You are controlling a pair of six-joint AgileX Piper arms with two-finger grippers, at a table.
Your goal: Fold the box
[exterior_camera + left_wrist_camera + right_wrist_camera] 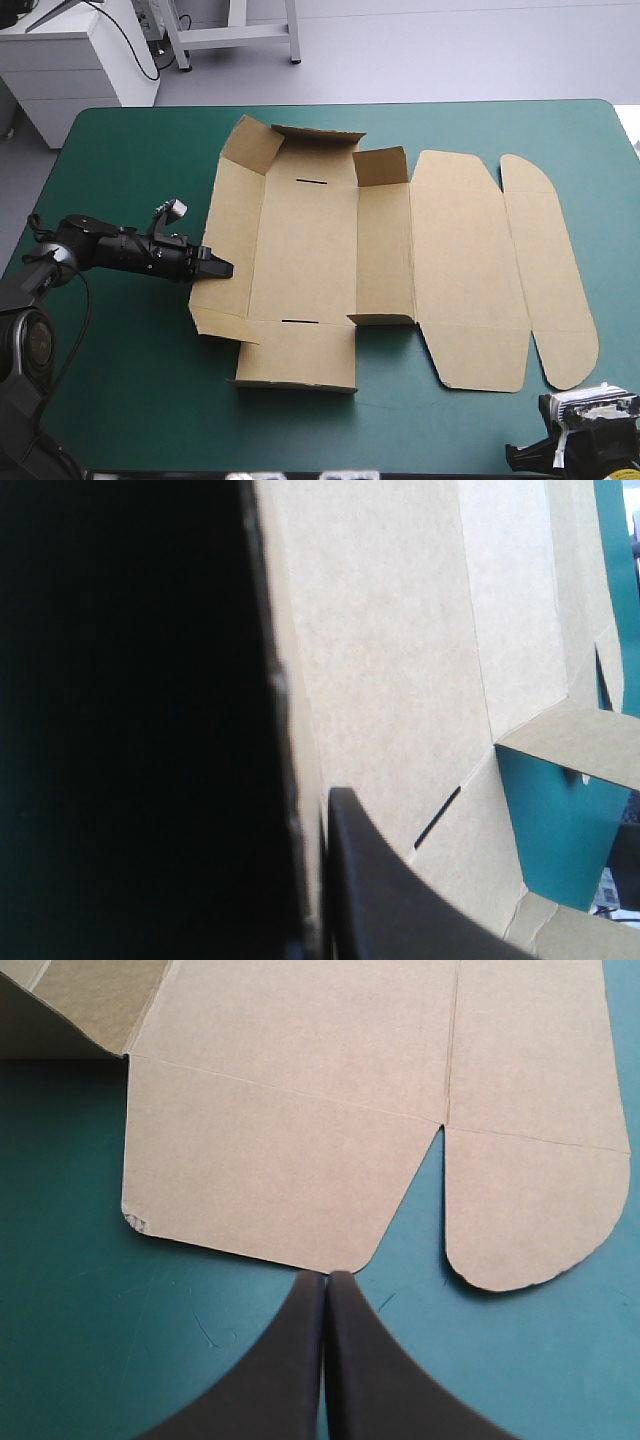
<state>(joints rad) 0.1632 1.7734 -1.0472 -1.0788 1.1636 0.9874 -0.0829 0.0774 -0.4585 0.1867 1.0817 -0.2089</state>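
Note:
The brown box (pixel 310 250) lies mid-table as a cut sheet, its base flat. Short flaps stand up at its far end, and the left wall (pixel 228 240) is tilted up. My left gripper (pixel 218 268) reaches in from the left and is shut on that wall's near part. In the left wrist view the board's edge runs between the black fingers (pixel 400 910) of the left gripper (pixel 314 810), with the box's base (pixel 400 660) beyond. My right gripper (pixel 525 456) sits at the table's near right corner. It is shut (pixel 326 1276), its tip just short of the lid flap (pixel 270 1180).
The lid panel (pixel 465 270) and a rounded end flap (pixel 550 270) lie flat to the right of the base. Teal-green cover (pixel 130 160) surrounds the sheet, with a wide strip on the left and along the near edge (pixel 420 430).

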